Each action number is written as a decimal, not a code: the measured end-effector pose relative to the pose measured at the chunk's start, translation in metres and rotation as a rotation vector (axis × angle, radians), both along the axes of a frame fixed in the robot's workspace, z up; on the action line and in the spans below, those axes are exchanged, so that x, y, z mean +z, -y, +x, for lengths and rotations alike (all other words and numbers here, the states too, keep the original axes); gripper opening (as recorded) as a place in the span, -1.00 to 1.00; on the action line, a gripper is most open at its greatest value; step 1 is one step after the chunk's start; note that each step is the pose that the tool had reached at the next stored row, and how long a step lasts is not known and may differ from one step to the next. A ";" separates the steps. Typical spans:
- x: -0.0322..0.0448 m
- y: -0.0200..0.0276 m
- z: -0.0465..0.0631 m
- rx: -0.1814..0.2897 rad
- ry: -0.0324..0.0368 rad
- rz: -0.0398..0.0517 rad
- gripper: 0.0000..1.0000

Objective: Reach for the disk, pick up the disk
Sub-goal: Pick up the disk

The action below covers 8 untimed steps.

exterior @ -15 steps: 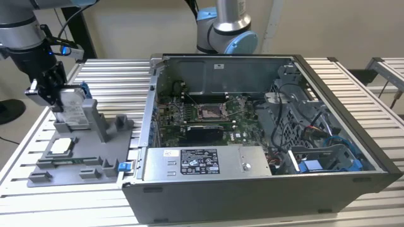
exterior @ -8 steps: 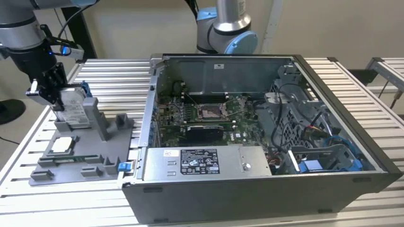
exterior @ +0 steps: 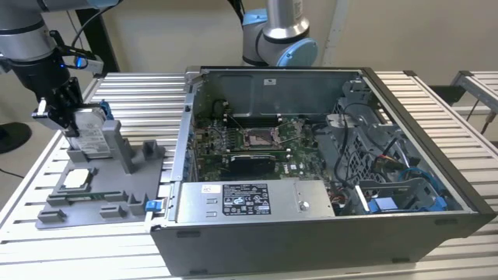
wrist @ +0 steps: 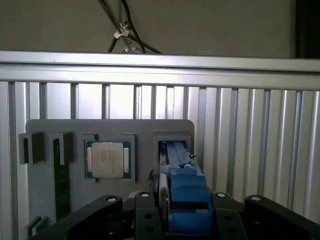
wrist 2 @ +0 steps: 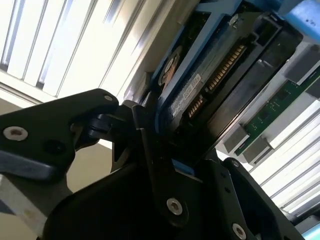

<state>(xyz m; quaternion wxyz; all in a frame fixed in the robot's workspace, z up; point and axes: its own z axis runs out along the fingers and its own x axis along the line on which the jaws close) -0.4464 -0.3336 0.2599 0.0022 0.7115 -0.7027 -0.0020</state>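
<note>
The flat silver metal disk [exterior: 93, 133] with blue plastic rails stands on edge in a slot of the grey plastic holder [exterior: 116, 195]. We see the black tool [wrist: 186, 200] clenched on its upper edge. Slatted metal table [exterior: 132, 93] lies open around the holder, and the grey computer case [exterior: 311, 245] stands close at the exterior view's right.

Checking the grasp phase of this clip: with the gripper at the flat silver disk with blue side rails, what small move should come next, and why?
Probably a short, straight lift. The black gripper looks closed on the flat silver metal disk with blue plastic rails. The disk stands upright in a slot of the grey plastic holder, so pulling along the slot should free it without jamming.
</note>
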 end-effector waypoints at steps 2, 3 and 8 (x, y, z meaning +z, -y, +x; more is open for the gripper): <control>0.0000 0.0000 0.000 0.000 0.0000 0.0006 -1.00; -0.0001 0.0000 0.000 0.000 0.0001 0.0037 -1.00; 0.0000 0.0000 0.000 0.000 0.0001 0.0076 -1.00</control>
